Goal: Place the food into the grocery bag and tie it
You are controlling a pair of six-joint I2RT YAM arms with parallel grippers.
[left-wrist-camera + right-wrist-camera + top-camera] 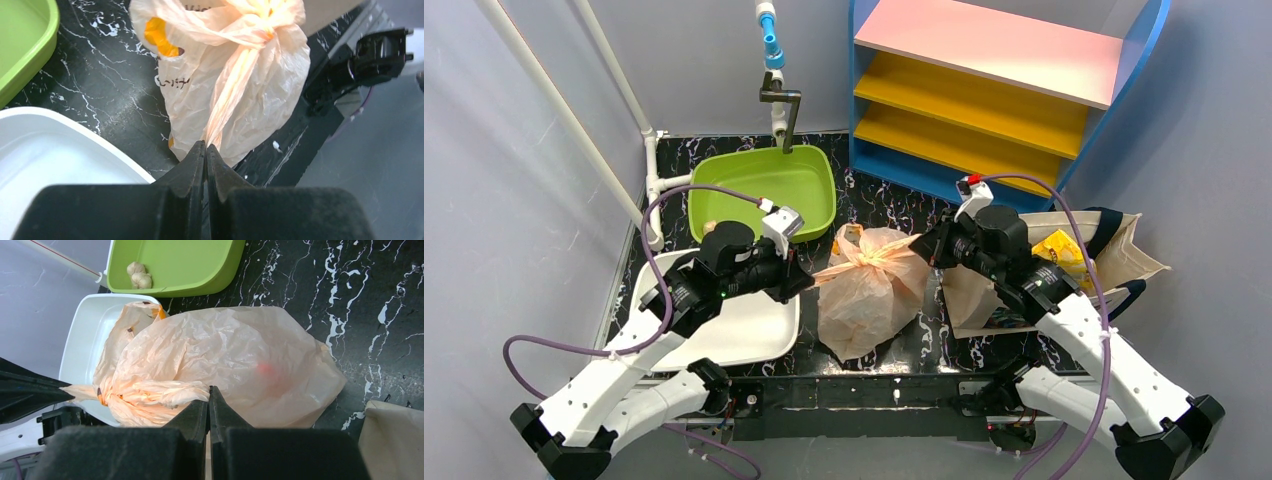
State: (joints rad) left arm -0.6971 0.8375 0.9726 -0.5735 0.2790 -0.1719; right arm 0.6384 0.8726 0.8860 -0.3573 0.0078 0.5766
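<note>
The grocery bag (869, 290) sits in the middle of the black tabletop (879, 190), between the white tray (744, 335) and the canvas tote (1129, 262). It looks full, with its top bunched up tight. The bag is thin, soft and crinkly. It is probably light, and it could rip if pulled hard. The twisted handles look like the best place to hold it. The left fingers (192, 165) are pressed together, pinching one stretched handle. The right fingers (192, 415) are pressed together too, pinching the bunched plastic on the other side.
</note>
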